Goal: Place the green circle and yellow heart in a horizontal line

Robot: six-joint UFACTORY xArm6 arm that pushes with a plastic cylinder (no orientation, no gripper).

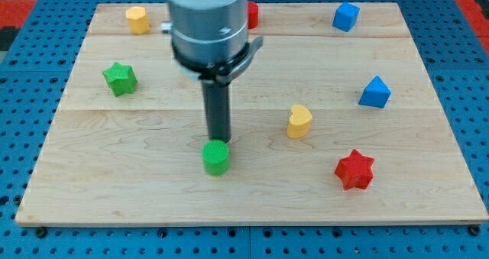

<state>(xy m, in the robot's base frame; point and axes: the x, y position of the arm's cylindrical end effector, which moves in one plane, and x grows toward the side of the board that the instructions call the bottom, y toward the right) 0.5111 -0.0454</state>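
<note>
Red star (354,169), one of two reds; two greens, yellows, blues; my tip (219,140), empty, beside green circle (216,157).

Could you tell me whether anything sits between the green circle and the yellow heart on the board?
Nothing visible does. My tip sits right at the green circle, on its top side, and only bare wood lies between it and the yellow heart, up to the view's right.
</note>
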